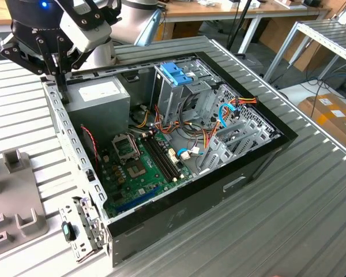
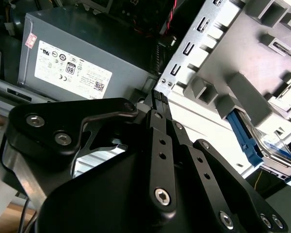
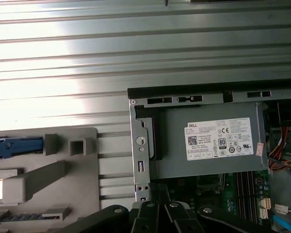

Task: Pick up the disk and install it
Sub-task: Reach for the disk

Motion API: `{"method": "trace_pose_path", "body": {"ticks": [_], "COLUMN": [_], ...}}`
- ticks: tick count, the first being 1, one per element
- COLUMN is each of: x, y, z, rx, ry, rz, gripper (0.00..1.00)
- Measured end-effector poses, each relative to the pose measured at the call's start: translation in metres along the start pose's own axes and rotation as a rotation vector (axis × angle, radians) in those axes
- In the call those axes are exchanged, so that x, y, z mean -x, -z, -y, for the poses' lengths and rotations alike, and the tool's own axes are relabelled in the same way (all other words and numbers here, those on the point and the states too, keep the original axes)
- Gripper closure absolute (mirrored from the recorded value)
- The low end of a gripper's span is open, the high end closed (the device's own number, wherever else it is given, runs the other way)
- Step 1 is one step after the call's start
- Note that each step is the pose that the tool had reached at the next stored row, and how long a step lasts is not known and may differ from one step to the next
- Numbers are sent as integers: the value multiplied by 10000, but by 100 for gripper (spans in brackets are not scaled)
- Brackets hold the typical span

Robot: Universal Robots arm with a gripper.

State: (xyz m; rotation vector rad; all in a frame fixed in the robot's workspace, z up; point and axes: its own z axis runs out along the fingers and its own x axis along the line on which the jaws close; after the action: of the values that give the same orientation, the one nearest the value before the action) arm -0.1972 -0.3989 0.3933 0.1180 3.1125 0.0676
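Nearby, disk (image 2: 246, 137) in grey holder (image 2: 242, 86).

Single arm (image 1: 130, 23) comes in from behind the rear corner of the open computer case (image 1: 179, 213), at the exterior view's left. Black wrist (image 1: 34, 32) sits above that corner. Hand (image 1: 61, 86) points straight down, tips at the case's rim on that same corner. In the second wrist view the fingers (image 2: 161, 141) lie pressed together, nothing between them.
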Motion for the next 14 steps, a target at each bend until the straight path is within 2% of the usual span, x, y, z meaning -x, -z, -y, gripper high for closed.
{"method": "trace_pose_path", "body": {"ticks": [14], "x": [-31], "y": [1], "z": [3], "rx": [1], "ry": [-1], "rz": [0], "gripper": [89]}}
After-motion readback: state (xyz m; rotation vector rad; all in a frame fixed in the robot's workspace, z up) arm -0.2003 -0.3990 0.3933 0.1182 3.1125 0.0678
